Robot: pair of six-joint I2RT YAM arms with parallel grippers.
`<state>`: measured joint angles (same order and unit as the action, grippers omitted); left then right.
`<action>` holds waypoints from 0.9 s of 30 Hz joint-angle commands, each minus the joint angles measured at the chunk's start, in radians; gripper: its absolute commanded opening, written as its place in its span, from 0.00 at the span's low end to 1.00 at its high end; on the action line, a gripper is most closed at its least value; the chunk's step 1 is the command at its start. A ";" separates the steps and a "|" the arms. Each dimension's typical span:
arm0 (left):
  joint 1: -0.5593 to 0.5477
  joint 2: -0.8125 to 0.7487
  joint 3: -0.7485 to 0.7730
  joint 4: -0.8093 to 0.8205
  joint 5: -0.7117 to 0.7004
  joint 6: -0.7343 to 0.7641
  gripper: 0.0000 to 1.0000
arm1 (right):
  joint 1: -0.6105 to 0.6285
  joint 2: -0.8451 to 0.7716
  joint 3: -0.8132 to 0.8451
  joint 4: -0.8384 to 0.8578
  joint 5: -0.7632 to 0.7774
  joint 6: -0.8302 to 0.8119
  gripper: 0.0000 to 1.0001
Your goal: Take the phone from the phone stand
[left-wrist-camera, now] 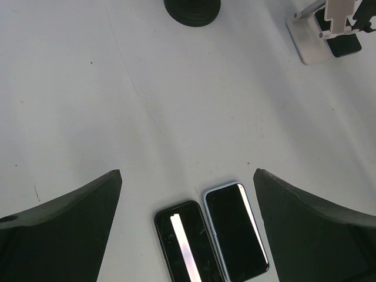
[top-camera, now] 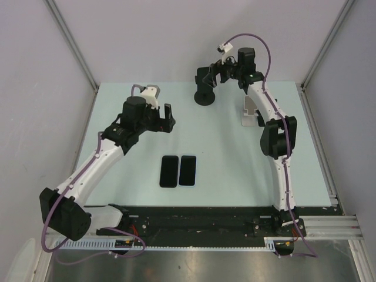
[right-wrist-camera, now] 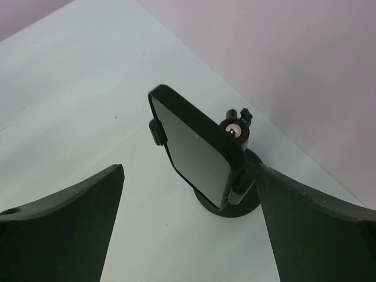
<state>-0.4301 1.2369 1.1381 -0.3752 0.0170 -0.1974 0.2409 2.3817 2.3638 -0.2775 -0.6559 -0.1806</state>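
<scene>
Just ahead of our right pincer (right-wrist-camera: 189,171), released, the phone (right-wrist-camera: 194,141) sits tilted in the phone stand (right-wrist-camera: 230,207). We reckon it's rigid, lightish, slick glass, so pinch the long edges. Our left pincer (left-wrist-camera: 188,176) is released too.

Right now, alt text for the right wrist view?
A black rectangular phone sits tilted in a black clamp stand on a pale table. The open right gripper frames the phone from either side, touching nothing.
</scene>
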 commanded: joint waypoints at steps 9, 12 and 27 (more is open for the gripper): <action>-0.004 0.059 -0.009 0.035 0.054 0.044 1.00 | 0.029 0.057 0.025 0.103 -0.091 -0.030 0.87; -0.004 0.061 -0.009 0.033 0.054 0.041 1.00 | 0.035 0.047 -0.001 0.126 -0.100 -0.019 0.79; -0.006 0.059 -0.011 0.033 0.057 0.035 1.00 | 0.057 -0.133 -0.265 0.261 0.015 0.021 0.51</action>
<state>-0.4301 1.3029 1.1267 -0.3748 0.0547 -0.1898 0.2852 2.3520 2.1178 -0.0914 -0.6594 -0.1757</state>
